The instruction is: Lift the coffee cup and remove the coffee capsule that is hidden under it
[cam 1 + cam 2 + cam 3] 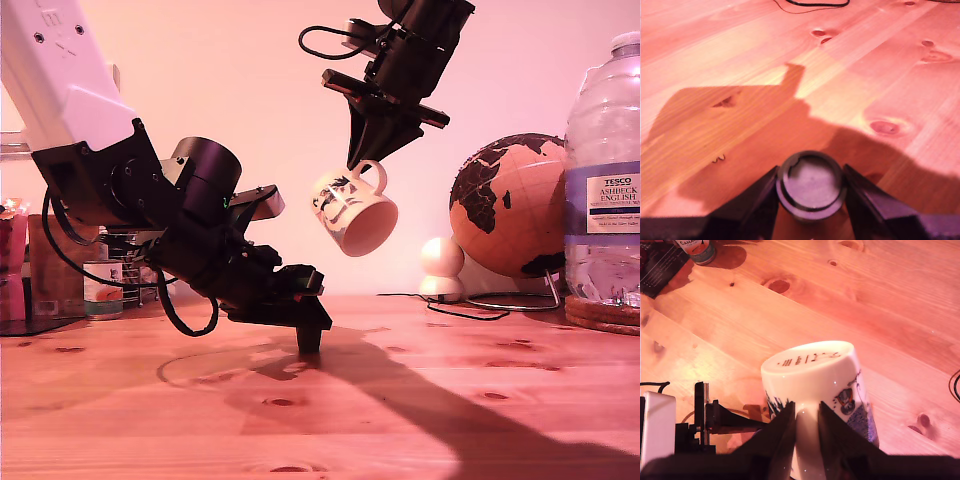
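My first gripper (pixel 308 335) is down at the wooden table (pixel 420 400), its arm sloping in from the exterior view's left with the fingers tipped onto the boards. In the first wrist view the coffee capsule (pixel 811 185) sits squarely between the two dark fingers (pixel 757 205), its round dark end facing the camera; the jaws stand narrow and close against its sides, so I read them as clamped on it. In the exterior view the capsule itself is hidden behind the fingertips. My second gripper (pixel 362 160) hangs well above and beyond, its arm coming down from the top of the exterior view, fingers pointing down. It holds the coffee cup (pixel 354 212) by the loop handle, the jaws nearly closed on it. The cup is clear of the table, tilted with its base turned up and its mouth angled downward; I cannot see inside it. In the second wrist view its white base (pixel 810 360) with small print faces the camera, drawings running down the side.
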Controlling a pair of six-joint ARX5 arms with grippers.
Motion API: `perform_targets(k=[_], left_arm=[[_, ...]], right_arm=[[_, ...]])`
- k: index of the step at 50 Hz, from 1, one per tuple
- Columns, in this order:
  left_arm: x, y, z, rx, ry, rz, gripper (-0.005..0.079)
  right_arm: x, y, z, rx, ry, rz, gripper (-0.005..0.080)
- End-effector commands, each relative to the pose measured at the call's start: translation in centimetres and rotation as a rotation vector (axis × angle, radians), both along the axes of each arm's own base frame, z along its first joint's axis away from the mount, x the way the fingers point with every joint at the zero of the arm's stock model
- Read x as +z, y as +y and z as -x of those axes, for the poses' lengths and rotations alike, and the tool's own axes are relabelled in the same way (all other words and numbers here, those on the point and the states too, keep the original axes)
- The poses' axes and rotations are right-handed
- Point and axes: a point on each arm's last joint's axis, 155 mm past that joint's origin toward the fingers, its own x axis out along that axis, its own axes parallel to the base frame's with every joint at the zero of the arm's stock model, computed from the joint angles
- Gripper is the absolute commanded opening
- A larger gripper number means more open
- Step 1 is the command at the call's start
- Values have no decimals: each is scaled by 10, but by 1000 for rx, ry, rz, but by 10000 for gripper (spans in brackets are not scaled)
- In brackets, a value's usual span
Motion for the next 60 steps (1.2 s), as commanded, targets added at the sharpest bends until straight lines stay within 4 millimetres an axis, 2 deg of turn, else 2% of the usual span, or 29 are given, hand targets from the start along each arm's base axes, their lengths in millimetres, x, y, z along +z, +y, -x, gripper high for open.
perform_targets(k=[1,20,29,40,49,60], left_arm=[[-4,-2,-1,-7,2,-8,266],[34,12,-8,23,-30,11,267],[40,26,-13,49,-20,2,267],[39,61,-22,108,16,-26,267],[41,98,-32,179,44,-38,267],[35,145,-42,269,88,-54,267]], right_arm=[[18,5,-7,7,-55,-24,-12],[19,5,-7,7,-56,-24,-12],[19,5,-7,8,-56,-24,-12],[19,6,-7,9,-56,-24,-12],[18,6,-7,10,-56,-23,-12],[18,6,-6,14,-53,-27,-12]])
